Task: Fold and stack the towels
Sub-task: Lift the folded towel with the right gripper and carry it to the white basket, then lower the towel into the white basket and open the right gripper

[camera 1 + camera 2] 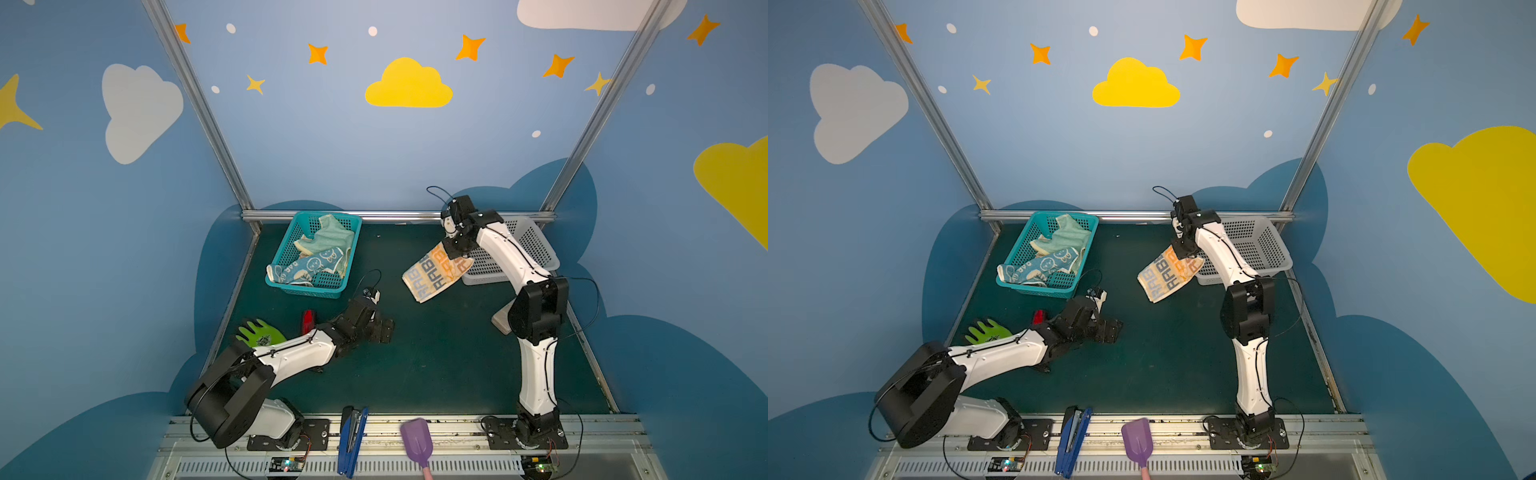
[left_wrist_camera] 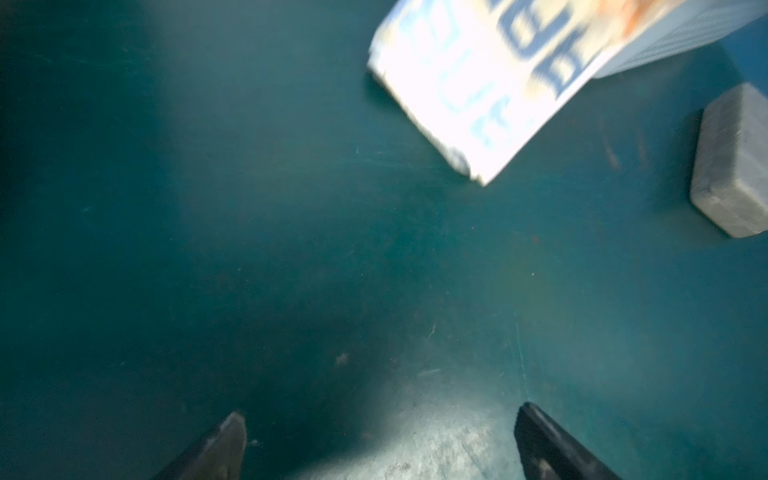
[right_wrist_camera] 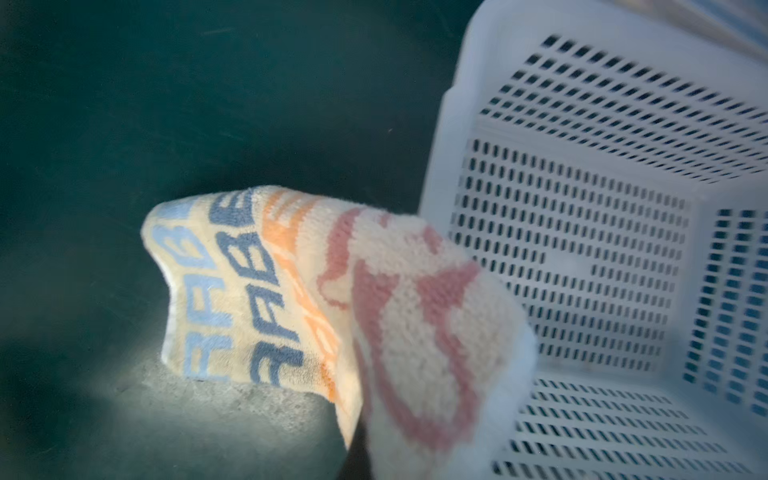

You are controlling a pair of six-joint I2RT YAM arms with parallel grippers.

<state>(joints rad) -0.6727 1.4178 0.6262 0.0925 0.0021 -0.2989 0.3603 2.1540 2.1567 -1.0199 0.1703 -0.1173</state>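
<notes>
Now we see our right gripper [image 1: 454,254] clamped on the lettered towel [image 1: 434,272], hanging just beside the white basket [image 1: 536,247]; our left gripper [image 1: 384,328] gapes wide, empty, above the green mat [image 1: 436,357]; other towels [image 1: 316,257] lie in the teal basket [image 1: 309,289].

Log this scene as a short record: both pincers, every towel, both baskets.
left pincer: open, empty, low over the mat
right pincer: shut on the lettered towel
lettered towel: hangs from the right pincer, beside the white basket
blue rabbit towel: crumpled in the teal basket
mint towel: crumpled in the teal basket, behind the blue one
white basket: no towel seen inside
stacking: not begun
</notes>
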